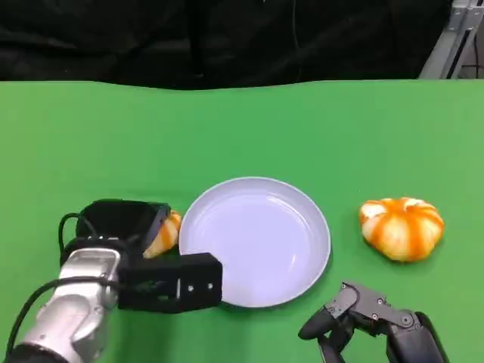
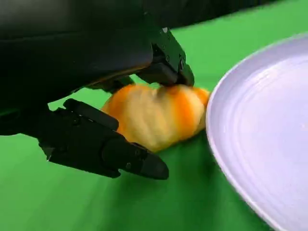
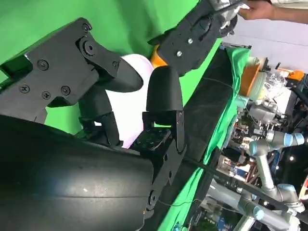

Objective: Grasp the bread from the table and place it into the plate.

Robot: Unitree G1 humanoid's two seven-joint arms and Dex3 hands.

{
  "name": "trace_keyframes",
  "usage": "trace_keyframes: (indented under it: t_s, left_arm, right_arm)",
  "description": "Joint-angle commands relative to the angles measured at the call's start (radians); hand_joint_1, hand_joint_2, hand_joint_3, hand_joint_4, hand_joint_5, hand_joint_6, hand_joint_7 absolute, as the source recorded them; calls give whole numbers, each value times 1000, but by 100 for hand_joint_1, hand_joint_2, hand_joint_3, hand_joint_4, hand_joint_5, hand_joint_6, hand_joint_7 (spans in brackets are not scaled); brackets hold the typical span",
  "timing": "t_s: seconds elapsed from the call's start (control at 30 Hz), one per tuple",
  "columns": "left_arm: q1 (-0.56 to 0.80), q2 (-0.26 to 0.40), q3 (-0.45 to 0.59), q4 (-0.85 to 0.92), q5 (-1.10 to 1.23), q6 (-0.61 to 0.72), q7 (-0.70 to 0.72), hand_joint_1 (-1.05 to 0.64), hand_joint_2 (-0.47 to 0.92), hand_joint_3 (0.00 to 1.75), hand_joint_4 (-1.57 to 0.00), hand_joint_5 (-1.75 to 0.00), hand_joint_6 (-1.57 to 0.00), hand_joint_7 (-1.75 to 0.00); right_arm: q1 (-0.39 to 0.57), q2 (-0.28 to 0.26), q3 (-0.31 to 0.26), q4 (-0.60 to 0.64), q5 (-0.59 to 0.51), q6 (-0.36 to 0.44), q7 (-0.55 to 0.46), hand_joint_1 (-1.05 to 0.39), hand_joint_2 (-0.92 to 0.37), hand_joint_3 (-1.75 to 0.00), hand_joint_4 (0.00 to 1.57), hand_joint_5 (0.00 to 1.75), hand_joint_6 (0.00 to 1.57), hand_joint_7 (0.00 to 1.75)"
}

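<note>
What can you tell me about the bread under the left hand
The bread is a rounded, soft-looking bun, pale yellow with orange stripes. It sits on the green table just left of the plate, close to its rim; whether they touch is unclear. The left hand is closing around it, one finger pressing its top and another along its side. In the head view the hand covers most of it.

head view overhead; wrist views close, sharing plate (image 1: 257,238)
</note>
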Motion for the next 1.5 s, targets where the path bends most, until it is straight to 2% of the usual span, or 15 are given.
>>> trace_keyframes:
  t_s: [0.03, 0.07, 0.13, 0.2, 0.5, 0.7, 0.73, 0.77, 0.87, 0.93, 0.97, 1.07, 1.23, 1.33, 1.5]
  left_arm:
    - [28, 32, 13, 51, -53, -114, 133, -24, 87, 0, -89, -169, -121, -14]
    - [29, 40, 19, 30, -56, -116, 144, -24, 87, 0, -91, -172, -123, -14]
    - [28, 54, 32, -17, -62, -107, 140, -21, 89, 10, -88, -174, -99, -76]
    - [28, 61, 39, -50, -64, -94, 128, -21, 90, 14, -85, -175, -89, -93]
    - [12, 103, -12, -177, 109, 66, 86, -36, 85, 0, -84, -175, -108, -23]
    - [40, 97, 1, -225, 101, -13, 214, -36, 85, 0, -92, -175, -121, -29]
    - [45, 92, 1, -230, 100, -22, 235, -32, 87, 1, -91, -175, -97, -95]
    - [52, 83, 10, -236, 75, -53, 260, -32, 89, 3, -91, -175, -82, -131]
    - [65, 63, 30, -250, 4, -124, 289, -22, 92, 7, -89, -175, -70, -170]
    - [72, 41, 40, -265, -45, -174, 297, -22, 63, 76, -91, -175, -72, -174]
    - [73, 32, 43, -269, -61, -193, 301, -21, 53, 97, -91, -175, -72, -174]
    - [68, 0, 38, -275, -85, -211, 291, -20, 41, 121, -93, -175, -72, -175]
    - [49, -39, 19, -264, -85, -205, 261, -20, 37, 124, -93, -175, -73, -175]
    - [27, -73, -5, -251, -84, -194, 218, -20, 42, 103, -91, -175, -71, -175]
    - [24, -78, -6, -250, -82, -193, 211, -19, 43, 100, -91, -175, -70, -175]
  right_arm:
    - [4, -6, -4, -2, -4, -14, -13, -16, -47, -114, 73, 159, 74, 117]
    - [4, -7, -4, -1, -4, -15, -13, -16, -47, -114, 73, 159, 74, 117]
    - [3, -8, -5, -2, -3, -13, -13, -17, -47, -114, 73, 159, 75, 117]
    - [3, -8, -6, -2, -3, -10, -13, -17, -47, -114, 73, 159, 75, 117]
    - [1, -9, -8, 4, 5, -13, -11, -17, -47, -113, 72, 159, 75, 117]
    - [-2, -11, -9, 9, 2, -22, -13, -17, -47, -113, 72, 159, 75, 117]
    - [-1, -10, -9, 7, 3, -20, -13, -18, -47, -113, 72, 158, 75, 117]
    - [0, -10, -8, 6, 2, -19, -12, -18, -47, -113, 71, 158, 75, 117]
    - [0, -9, -8, 6, 1, -20, -13, -18, -47, -113, 72, 158, 75, 117]
    - [-1, -9, -8, 8, -1, -24, -15, -18, -47, -113, 72, 158, 75, 117]
    - [-1, -9, -8, 8, -2, -25, -16, -18, -47, -114, 72, 158, 75, 117]
    - [1, -10, -8, 1, 1, -16, -12, -18, -47, -114, 71, 158, 74, 118]
    - [0, -10, -8, 0, -1, -14, -12, -18, -47, -114, 70, 160, 74, 118]
    - [1, -8, -7, 0, 0, -15, -14, -18, -46, -115, 70, 160, 75, 118]
    - [2, -8, -7, -1, 0, -13, -14, -18, -45, -116, 71, 160, 75, 118]
